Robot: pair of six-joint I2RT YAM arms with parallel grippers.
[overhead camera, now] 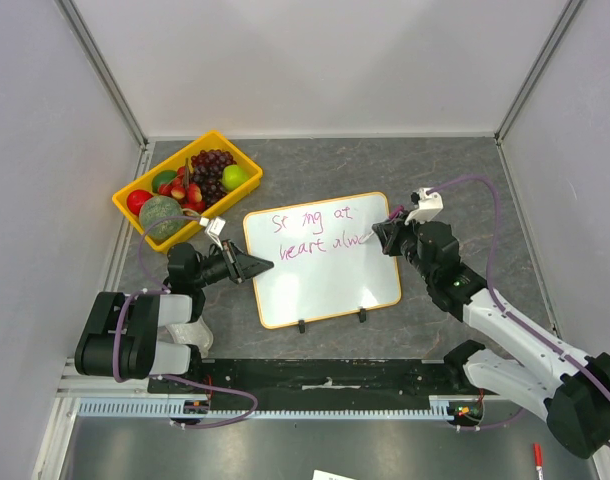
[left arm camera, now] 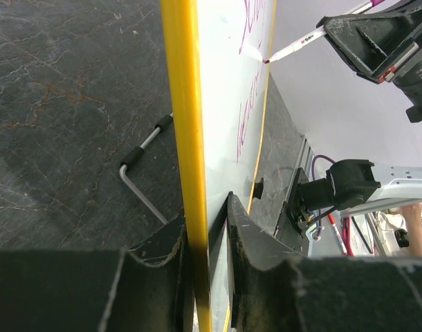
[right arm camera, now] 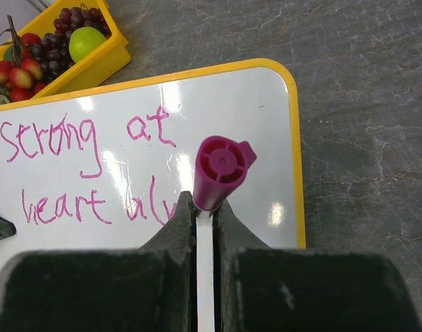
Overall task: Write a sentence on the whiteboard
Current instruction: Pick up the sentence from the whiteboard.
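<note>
The whiteboard (overhead camera: 325, 280), white with an orange-yellow frame, lies mid-table. The sentence (overhead camera: 315, 232) in magenta reads "Strong at / heart alw", clearer in the right wrist view (right arm camera: 86, 166). My left gripper (overhead camera: 257, 266) is shut on the whiteboard's left edge; in the left wrist view the yellow frame (left arm camera: 190, 138) runs between the fingers (left arm camera: 249, 235). My right gripper (overhead camera: 383, 236) is shut on a white marker (right arm camera: 205, 270) with a magenta cap end (right arm camera: 221, 169). The marker's tip (left arm camera: 266, 61) touches the board at the end of the second line.
A yellow fruit tray (overhead camera: 135, 215) with grapes, apples and a melon stands at the back left, also visible in the right wrist view (right arm camera: 93, 66). Two black clip feet (overhead camera: 301, 325) sit on the board's near edge. White enclosure walls surround the grey table.
</note>
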